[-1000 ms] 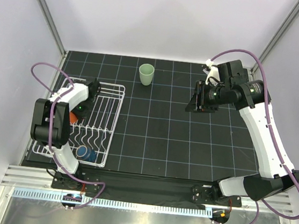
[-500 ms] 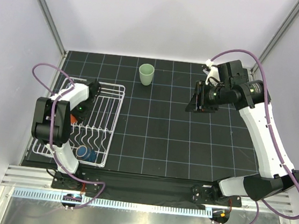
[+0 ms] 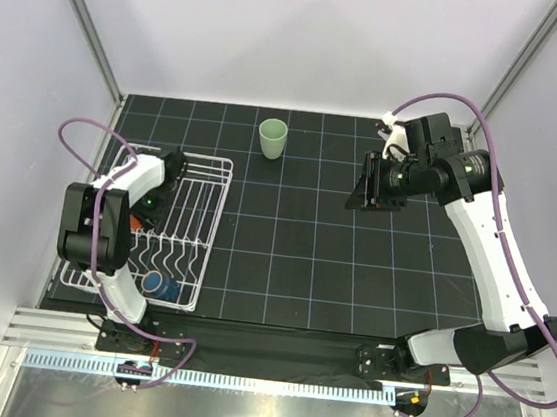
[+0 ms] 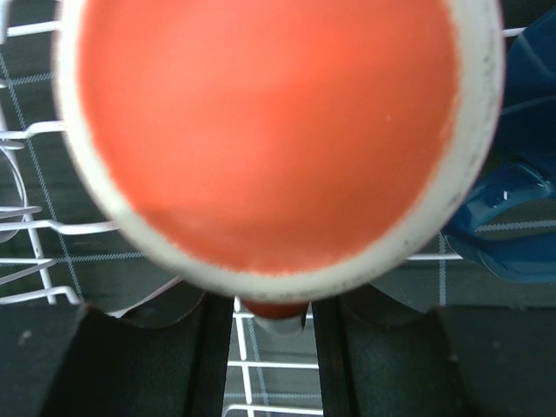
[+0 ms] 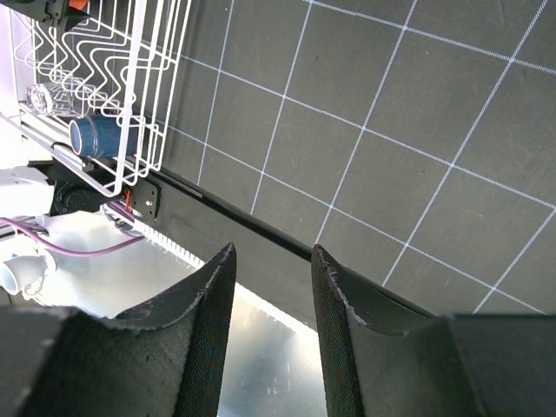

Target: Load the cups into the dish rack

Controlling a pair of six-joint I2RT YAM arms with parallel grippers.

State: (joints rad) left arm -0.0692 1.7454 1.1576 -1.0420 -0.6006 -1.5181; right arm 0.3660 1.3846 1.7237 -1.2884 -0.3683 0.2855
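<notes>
orange mug [image 4: 261, 130] fills the left wrist view, a round orange face with a pale rim turned straight at the camera, blurred by closeness. it sits in the rack [image 3: 222, 202] among the white tines, and from above we see only a sliver of it [image 3: 134, 220] under the left arm. a blue cup [image 4: 521, 174] lies just beside it on the right of that view. at the near end of the rack a blue mug [image 3: 161, 284] lies on its side (we cannot tell whether this is the same blue piece). the right wrist view also catches a clear glass [image 5: 39, 97] among the wires near that mug.

the tumbler [image 3: 272, 137] stands upright, mouth up, on the black mat [image 3: 351, 277] near its far edge, well apart from the rack.

the left gripper [image 4: 272, 347] hangs over the rack right at the orange mug. its jaws are parted, with a slim orange bit of the mug and a rack wire showing in the gap, and we see no pad pressing on anything, so it looks released.

the right gripper [image 5: 274, 261] hovers above bare mat to the right of the tumbler, apart from it. its fingers [image 5: 208, 295] are spread with nothing between them.
</notes>
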